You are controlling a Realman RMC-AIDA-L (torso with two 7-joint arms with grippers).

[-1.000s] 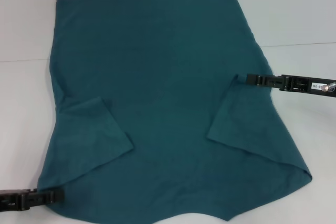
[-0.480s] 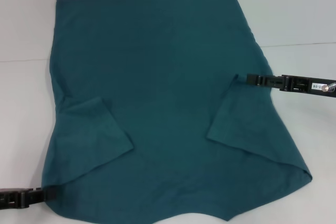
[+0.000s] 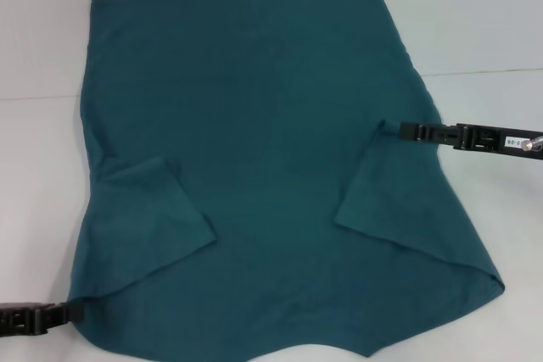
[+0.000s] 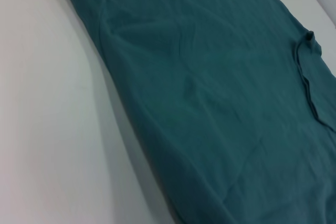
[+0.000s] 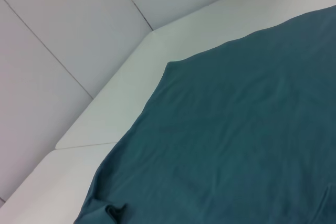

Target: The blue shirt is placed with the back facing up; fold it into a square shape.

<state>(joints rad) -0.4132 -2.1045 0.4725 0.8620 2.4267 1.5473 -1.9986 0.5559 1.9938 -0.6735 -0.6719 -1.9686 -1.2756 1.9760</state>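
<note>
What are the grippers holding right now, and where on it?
Cannot be told. The right gripper meets the blue shirt at its right sleeve fold, and the left gripper meets its near-left corner, but neither grip shows.

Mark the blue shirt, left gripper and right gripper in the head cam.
blue shirt (image 3: 271,125): head view, middle of the back panel.
left gripper (image 3: 75,313): head view, tip at the near-left shirt edge.
right gripper (image 3: 405,130): head view, tip at the right sleeve fold.
</note>
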